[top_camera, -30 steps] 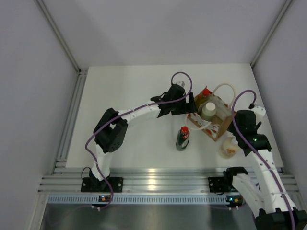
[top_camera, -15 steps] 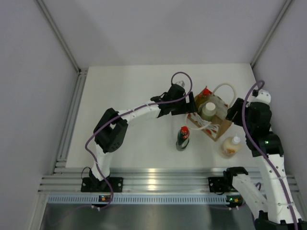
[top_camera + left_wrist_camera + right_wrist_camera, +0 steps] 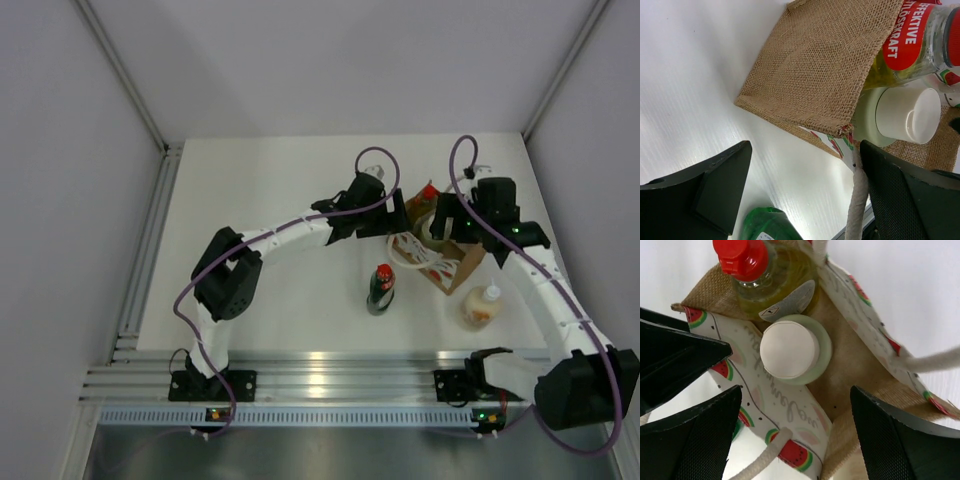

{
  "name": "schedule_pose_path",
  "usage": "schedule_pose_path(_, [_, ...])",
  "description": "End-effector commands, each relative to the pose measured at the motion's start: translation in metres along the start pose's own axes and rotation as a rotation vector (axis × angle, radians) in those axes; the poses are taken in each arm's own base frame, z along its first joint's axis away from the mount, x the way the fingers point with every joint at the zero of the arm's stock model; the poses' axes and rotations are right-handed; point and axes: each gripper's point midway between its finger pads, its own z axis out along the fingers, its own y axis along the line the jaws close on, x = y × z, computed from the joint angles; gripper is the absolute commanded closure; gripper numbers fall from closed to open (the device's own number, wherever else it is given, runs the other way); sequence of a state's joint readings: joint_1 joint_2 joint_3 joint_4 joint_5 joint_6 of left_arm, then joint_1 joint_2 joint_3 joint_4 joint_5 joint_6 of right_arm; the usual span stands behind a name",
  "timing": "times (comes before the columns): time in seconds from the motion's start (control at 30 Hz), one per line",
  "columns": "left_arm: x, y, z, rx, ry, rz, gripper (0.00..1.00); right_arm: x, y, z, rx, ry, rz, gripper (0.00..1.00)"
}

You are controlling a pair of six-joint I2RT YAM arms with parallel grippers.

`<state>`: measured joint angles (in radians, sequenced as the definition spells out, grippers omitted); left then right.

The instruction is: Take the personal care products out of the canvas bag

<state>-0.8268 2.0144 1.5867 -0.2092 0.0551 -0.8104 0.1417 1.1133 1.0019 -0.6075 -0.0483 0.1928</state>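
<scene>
The canvas bag (image 3: 455,268) stands open on the table (image 3: 270,200). Two products are inside it. The yellow bottle (image 3: 767,282) with a red cap is at the far corner of the bag. The pale cylinder (image 3: 790,350) with a round white top is just beside it, about in the middle of the bag's opening.

The right gripper (image 3: 796,392) hangs above the bag, its fingers wide apart and holding nothing; the pale cylinder lies directly under it.

The left gripper (image 3: 805,150) is at the left side of the bag, well above the table, also with its fingers apart. A corner of the bag and one rope handle (image 3: 856,205) lie between the fingers, close to one of them; whether they touch it I cannot tell.

Two products are outside the bag. The dark green bottle (image 3: 381,288) stands upright near the bag, at its near left side. The cream bottle (image 3: 481,306) stands just beside the bag, at its near right side.
</scene>
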Motion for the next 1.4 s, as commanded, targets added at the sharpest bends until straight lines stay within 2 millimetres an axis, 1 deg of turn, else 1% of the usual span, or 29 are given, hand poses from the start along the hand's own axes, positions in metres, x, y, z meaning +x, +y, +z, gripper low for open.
schedule_pose_path(0.0, [-0.028,-0.030,-0.021,0.075,-0.080,0.031,0.07,-0.029,0.013,0.012,-0.018,-0.073,-0.077,0.14])
schedule_pose_path(0.1, [-0.027,-0.032,-0.018,0.082,-0.070,0.034,0.07,-0.025,0.016,0.027,0.009,-0.055,-0.110,0.13])
schedule_pose_path(0.13, [-0.027,-0.033,-0.019,0.087,-0.069,0.036,0.07,-0.024,0.011,0.029,0.051,-0.054,-0.120,0.13])
schedule_pose_path(0.17, [-0.027,-0.034,-0.019,0.090,-0.070,0.038,0.07,-0.020,0.011,0.036,0.063,-0.035,-0.132,0.12])
schedule_pose_path(0.23, [-0.027,-0.035,-0.020,0.093,-0.068,0.038,0.07,-0.018,0.005,0.043,0.110,-0.023,-0.134,0.10])
schedule_pose_path(0.27, [-0.029,-0.037,-0.023,0.099,-0.072,0.039,0.07,-0.013,0.003,0.048,0.127,-0.009,-0.132,0.09])
schedule_pose_path(0.3, [-0.028,-0.037,-0.024,0.101,-0.070,0.041,0.07,-0.013,-0.001,0.050,0.154,-0.015,-0.124,0.07])
schedule_pose_path(0.33, [-0.027,-0.038,-0.025,0.103,-0.066,0.042,0.07,-0.016,0.000,0.053,0.149,-0.038,-0.109,0.07])
schedule_pose_path(0.37, [-0.027,-0.040,-0.027,0.111,-0.067,0.042,0.07,-0.012,0.000,0.056,0.146,-0.036,-0.109,0.07])
schedule_pose_path(0.43, [-0.025,-0.038,-0.027,0.106,-0.060,0.043,0.07,-0.015,0.001,0.061,0.142,-0.057,-0.099,0.07])
schedule_pose_path(0.63, [-0.023,-0.038,-0.030,0.109,-0.059,0.043,0.07,-0.010,0.002,0.085,0.145,-0.025,-0.113,0.10])
schedule_pose_path(0.67, [-0.023,-0.038,-0.030,0.108,-0.058,0.041,0.07,-0.006,0.000,0.090,0.148,-0.005,-0.116,0.10])
schedule_pose_path(0.73, [-0.024,-0.038,-0.031,0.109,-0.059,0.041,0.07,0.000,0.000,0.095,0.151,0.012,-0.110,0.12])
schedule_pose_path(0.87, [-0.024,-0.036,-0.033,0.103,-0.064,0.047,0.07,0.017,-0.004,0.100,0.160,0.055,-0.105,0.15])
schedule_pose_path(0.93, [-0.024,-0.036,-0.033,0.103,-0.066,0.045,0.07,0.020,-0.005,0.102,0.163,0.054,-0.104,0.21])
schedule_pose_path(0.97, [-0.024,-0.036,-0.033,0.102,-0.067,0.045,0.07,0.024,-0.006,0.104,0.166,0.061,-0.109,0.28])
schedule_pose_path(1.0, [-0.024,-0.037,-0.033,0.105,-0.066,0.045,0.07,0.023,-0.007,0.104,0.171,0.059,-0.111,0.49])
schedule_pose_path(1.03, [-0.024,-0.037,-0.033,0.104,-0.067,0.044,0.07,0.023,-0.008,0.105,0.173,0.060,-0.111,0.57])
schedule_pose_path(1.07, [-0.024,-0.037,-0.033,0.103,-0.066,0.044,0.07,0.023,-0.008,0.105,0.174,0.058,-0.113,0.62])
schedule_pose_path(1.1, [-0.024,-0.037,-0.034,0.103,-0.068,0.044,0.07,0.021,-0.008,0.104,0.174,0.054,-0.111,0.72])
schedule_pose_path(1.17, [-0.025,-0.036,-0.034,0.100,-0.069,0.044,0.07,0.014,-0.007,0.098,0.172,0.027,-0.108,0.78])
schedule_pose_path(1.2, [-0.025,-0.036,-0.035,0.099,-0.072,0.043,0.07,0.012,-0.005,0.097,0.168,0.020,-0.105,0.84])
schedule_pose_path(1.27, [-0.026,-0.035,-0.035,0.094,-0.077,0.045,0.07,0.000,-0.002,0.089,0.153,-0.015,-0.104,0.92])
schedule_pose_path(1.3, [-0.026,-0.035,-0.036,0.094,-0.079,0.045,0.07,-0.004,0.001,0.086,0.143,-0.025,-0.104,1.00])
schedule_pose_path(1.33, [-0.026,-0.035,-0.037,0.094,-0.079,0.045,0.07,-0.008,0.002,0.083,0.139,-0.037,-0.101,1.00])
schedule_pose_path(1.37, [-0.027,-0.036,-0.038,0.095,-0.082,0.046,0.07,-0.017,0.005,0.076,0.132,-0.059,-0.098,1.00])
